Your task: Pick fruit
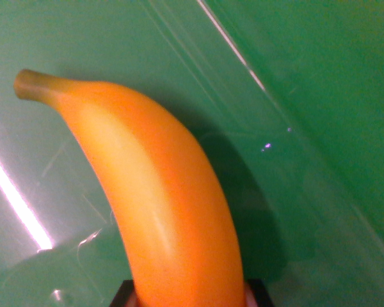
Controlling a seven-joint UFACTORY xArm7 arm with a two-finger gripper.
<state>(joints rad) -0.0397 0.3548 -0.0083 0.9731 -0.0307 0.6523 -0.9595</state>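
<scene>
A yellow-orange banana fills the middle of the wrist view, its brownish-green stem end pointing to the upper left. Its lower end runs down between the two black fingertips of my gripper at the bottom edge. The jaws press against both sides of the fruit, so the gripper is shut on it. The banana casts a dark shadow to the right on the green surface. Most of the gripper is out of view.
The glossy green surface lies all around the banana, covered by a clear film with creases and bright light streaks at the wrist view's left and upper middle. Nothing else shows.
</scene>
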